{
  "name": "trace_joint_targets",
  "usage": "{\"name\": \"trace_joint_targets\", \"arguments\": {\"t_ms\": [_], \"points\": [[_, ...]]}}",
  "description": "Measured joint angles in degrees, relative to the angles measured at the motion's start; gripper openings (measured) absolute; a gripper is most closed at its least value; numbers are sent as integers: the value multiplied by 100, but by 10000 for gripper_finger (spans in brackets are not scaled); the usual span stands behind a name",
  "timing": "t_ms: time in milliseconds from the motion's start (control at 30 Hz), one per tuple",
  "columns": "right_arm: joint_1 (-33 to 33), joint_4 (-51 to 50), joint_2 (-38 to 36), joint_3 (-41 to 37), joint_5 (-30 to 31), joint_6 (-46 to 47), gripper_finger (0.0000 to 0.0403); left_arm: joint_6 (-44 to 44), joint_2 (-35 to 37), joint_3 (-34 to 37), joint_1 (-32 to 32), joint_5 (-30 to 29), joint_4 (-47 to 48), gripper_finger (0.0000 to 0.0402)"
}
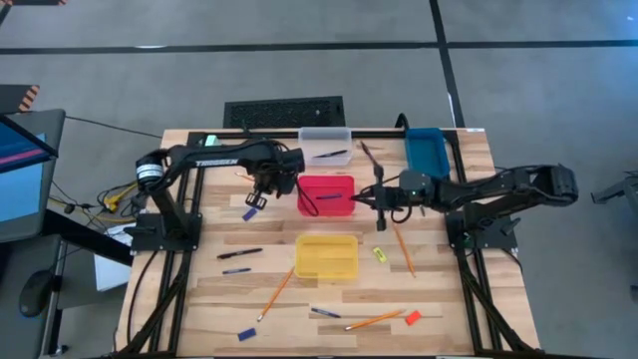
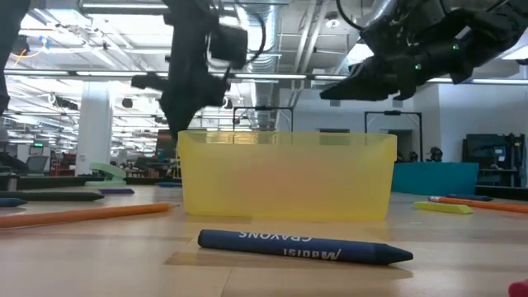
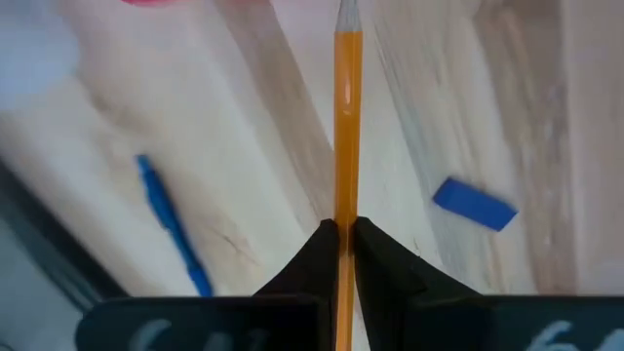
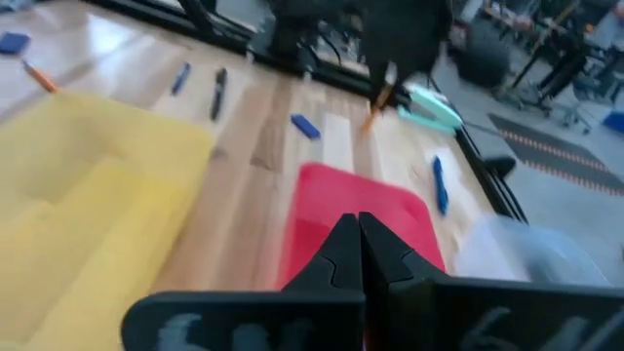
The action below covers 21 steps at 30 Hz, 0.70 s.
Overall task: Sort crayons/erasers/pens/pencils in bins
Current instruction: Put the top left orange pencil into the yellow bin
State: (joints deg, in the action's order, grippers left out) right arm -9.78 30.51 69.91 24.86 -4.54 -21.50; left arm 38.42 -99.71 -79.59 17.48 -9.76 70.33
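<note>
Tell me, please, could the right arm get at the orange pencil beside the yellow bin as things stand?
Probably yes: the orange pencil lies in the open just below the right hand, which is shut and empty, with nothing resting on it.

A dark blue crayon (image 2: pixel 304 246) lying on the wooden surface (image 2: pixel 99 264) carries pale lettering along its wrapper. The lettering appears upside down from the low camera: one line reads "CRAYONS", and a second, smaller word beside it looks like a brand name but cannot be made out with certainty. The left arm (image 1: pixel 214 157) has white lettering on its upper link in the overhead view, apparently the maker's name, which reads "TROSSEN". No other text, number or sign is legible anywhere else.
</note>
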Motion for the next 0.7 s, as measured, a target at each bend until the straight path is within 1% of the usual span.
{"name": "trace_joint_targets", "arguments": {"t_ms": [133, 333, 433, 533, 700], "points": [[-372, -467, -252, -5, 0, 0, 1, -604, 277, -180, -333, -16, 28, 11], [-1092, -166, -602, -509, 0, 5, 1, -1624, 309, -318, -1246, -123, -8, 11], [-1398, 41, -782, -684, -31, 4, 1, -2188, 309, -319, -1684, -105, -216, 11], [-1648, 48, -926, -699, -156, 10, 1, -2810, 309, -319, -2031, -103, -450, 11], [-1789, 236, -1025, -699, -406, 9, 1, -3660, 309, -319, -2466, 18, -1231, 11]]}}
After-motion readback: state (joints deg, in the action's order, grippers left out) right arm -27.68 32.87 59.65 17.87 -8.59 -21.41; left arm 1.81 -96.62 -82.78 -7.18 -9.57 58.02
